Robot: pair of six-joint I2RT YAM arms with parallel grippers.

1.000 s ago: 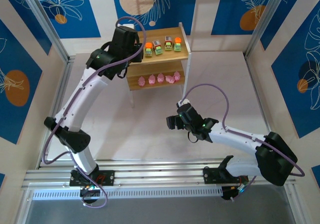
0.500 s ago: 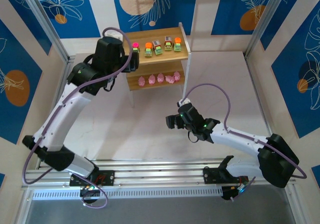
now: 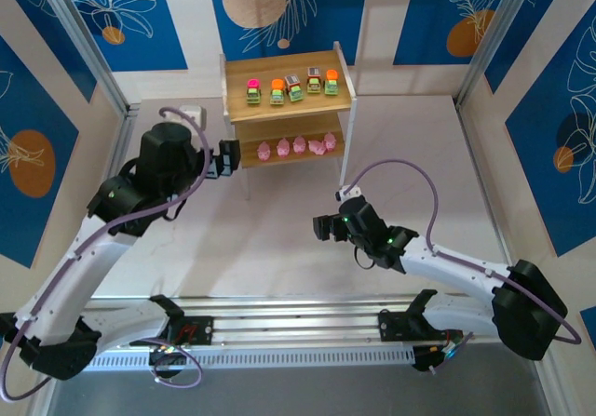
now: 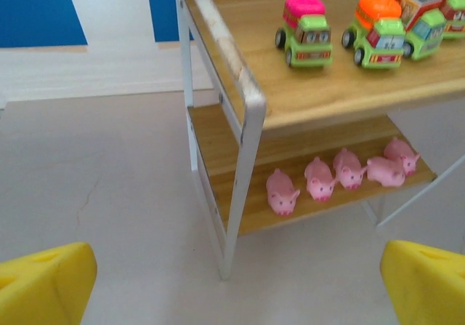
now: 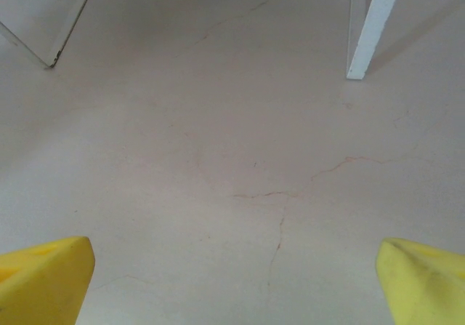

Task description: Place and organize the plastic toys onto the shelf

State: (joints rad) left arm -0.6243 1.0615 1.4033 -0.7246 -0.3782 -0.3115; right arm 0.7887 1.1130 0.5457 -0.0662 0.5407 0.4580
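Top external: the plastic toys [image 3: 291, 88] all sit on the shelf [image 3: 279, 111], trucks [image 3: 312, 84] on its top board, pigs [image 3: 298, 145] on the lower one. The left gripper [image 3: 228, 156] hangs just left of the shelf and the right gripper [image 3: 323, 227] well in front, both wide open and empty.

Left wrist: the trucks are beyond the left fingers [image 4: 43, 285], no contact. They look light, hard and slick, so pinch across the sides.

Right wrist: the right fingers [image 5: 43, 274] spread over the table [image 5: 218, 158], with a shelf leg [image 5: 370, 27] ahead.

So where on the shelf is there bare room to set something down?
Top board: free at its left end, between the white rail and the pink-topped truck; its right is crowded with trucks. Lower board: free left of the pigs, which crowd the right.
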